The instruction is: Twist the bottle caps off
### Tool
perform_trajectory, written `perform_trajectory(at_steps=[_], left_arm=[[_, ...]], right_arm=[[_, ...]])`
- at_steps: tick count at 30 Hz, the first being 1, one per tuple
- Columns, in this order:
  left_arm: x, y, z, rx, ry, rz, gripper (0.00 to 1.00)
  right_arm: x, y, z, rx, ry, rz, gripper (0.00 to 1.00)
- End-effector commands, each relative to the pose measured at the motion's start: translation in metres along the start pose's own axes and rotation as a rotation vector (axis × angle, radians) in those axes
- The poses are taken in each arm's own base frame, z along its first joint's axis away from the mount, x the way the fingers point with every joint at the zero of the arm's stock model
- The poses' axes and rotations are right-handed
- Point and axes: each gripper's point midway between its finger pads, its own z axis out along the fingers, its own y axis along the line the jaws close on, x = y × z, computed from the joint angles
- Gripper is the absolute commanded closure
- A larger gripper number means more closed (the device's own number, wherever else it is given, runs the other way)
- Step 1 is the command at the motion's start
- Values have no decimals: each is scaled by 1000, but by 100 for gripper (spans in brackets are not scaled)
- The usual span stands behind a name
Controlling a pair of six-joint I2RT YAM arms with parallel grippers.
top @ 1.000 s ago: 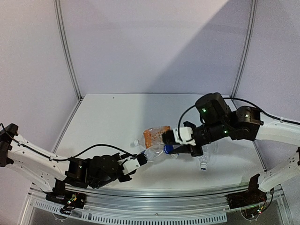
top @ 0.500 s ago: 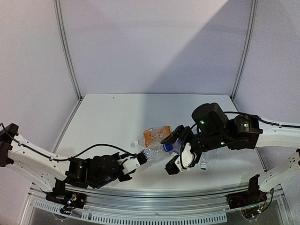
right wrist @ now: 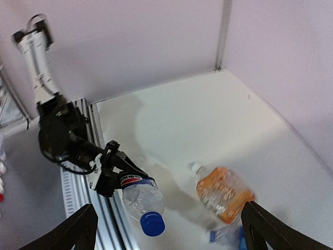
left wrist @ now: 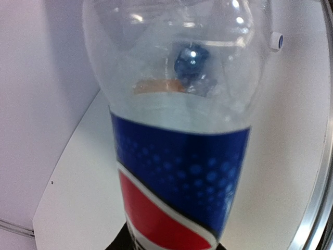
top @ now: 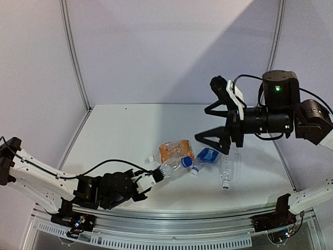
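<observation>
We note table [top: 119, 135], bottles clustered front centre. We find right gripper [top: 204, 124] raised above cluster, jaws spread wide, nothing held. We find left gripper [top: 155, 178] clamped on base of Pepsi bottle [top: 169, 169], neck pointing toward right arm. On its neck sits blue cap [top: 186, 162] (not yet off, we judge). We advise: lower right jaws square over cap, grip firmly, twist while left steadies bottle, and keep clear of orange bottle [top: 174, 151].

White table in a pale lilac booth

The table [top: 130, 135] is closed in by plain walls [top: 171, 52], with a slim metal left post [top: 75, 57] and right post [top: 270, 57] at its back corners. A ribbed metal rail [top: 171, 219] runs along the near edge, and a slanting shadow [top: 218, 62] crosses the back wall.
</observation>
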Motion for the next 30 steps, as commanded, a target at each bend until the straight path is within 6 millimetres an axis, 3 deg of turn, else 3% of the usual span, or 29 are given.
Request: perform_trajectory(at_steps=[1, 4, 8, 17, 30], left_arm=[[-9, 2, 2, -26, -16, -13, 100], [-7, 0, 4, -30, -3, 2, 100], [-6, -1, 5, -32, 3, 8, 100], [-4, -2, 7, -34, 10, 18, 100], [-4, -1, 7, -42, 11, 17, 100]], right_arm=[[89, -39, 21, 146, 337, 639, 7], [127, -38, 34, 21, 442, 970, 25], [145, -25, 51, -77, 521, 1066, 34], [129, -11, 64, -233, 472, 1112, 35], [131, 2, 75, -284, 502, 1129, 40]])
